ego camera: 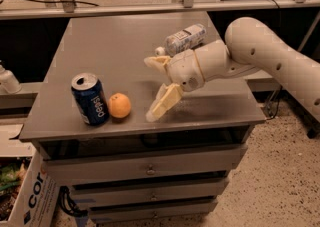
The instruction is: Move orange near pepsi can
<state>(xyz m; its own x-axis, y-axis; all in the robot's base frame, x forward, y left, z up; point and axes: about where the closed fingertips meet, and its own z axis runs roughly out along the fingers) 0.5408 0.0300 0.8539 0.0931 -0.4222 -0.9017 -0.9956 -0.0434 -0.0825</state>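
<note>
Aluminium pepsi can (90, 98) stands just beside the round orange (120, 105); cream pincer (157, 87) gapes released nearby.

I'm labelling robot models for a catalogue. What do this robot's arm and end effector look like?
The arm is a thick, rounded off-white tube with a few small dark holes; no cables or markings show. The end effector, over the table and apart from the orange, has a bulbous off-white wrist and two flat, pale yellowish fingers, spread open.
</note>
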